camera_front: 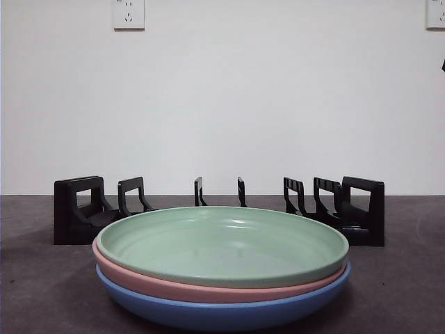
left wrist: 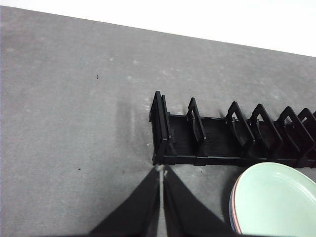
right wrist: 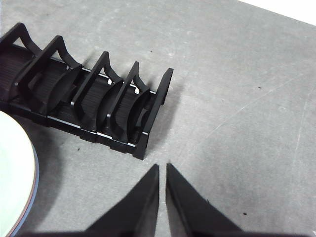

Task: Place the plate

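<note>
A green plate (camera_front: 222, 243) lies on top of a pink plate (camera_front: 139, 278) and a blue plate (camera_front: 222, 313), stacked at the front of the table. Behind the stack stands a long black plate rack (camera_front: 76, 209) with upright dividers, all its slots bare. My left gripper (left wrist: 161, 172) is shut and empty, above the table just off one end of the rack (left wrist: 207, 140); the green plate (left wrist: 276, 202) shows beside it. My right gripper (right wrist: 162, 167) is shut and empty, above the table off the other end of the rack (right wrist: 98, 103); the plate stack's edge (right wrist: 15, 182) shows there.
The dark grey table (camera_front: 42, 292) runs to a white wall with two sockets (camera_front: 128, 14). A black tip of an arm shows at the right edge of the front view (camera_front: 443, 66).
</note>
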`<move>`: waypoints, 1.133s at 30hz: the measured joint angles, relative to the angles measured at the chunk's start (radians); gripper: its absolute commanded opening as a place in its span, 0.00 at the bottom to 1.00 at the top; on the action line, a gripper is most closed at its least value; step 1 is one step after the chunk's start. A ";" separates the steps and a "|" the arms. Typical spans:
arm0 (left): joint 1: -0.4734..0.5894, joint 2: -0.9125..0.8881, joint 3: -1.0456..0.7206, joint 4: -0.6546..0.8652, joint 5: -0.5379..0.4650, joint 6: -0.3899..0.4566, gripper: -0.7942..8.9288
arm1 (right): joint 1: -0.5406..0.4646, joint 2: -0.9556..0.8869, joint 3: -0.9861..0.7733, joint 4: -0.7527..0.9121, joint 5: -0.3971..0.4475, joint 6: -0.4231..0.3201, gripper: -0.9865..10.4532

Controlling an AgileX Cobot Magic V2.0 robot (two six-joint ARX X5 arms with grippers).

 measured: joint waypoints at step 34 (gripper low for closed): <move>0.531 -0.362 -0.779 0.706 0.290 0.313 0.09 | 0.000 0.000 0.000 0.000 0.000 0.000 0.10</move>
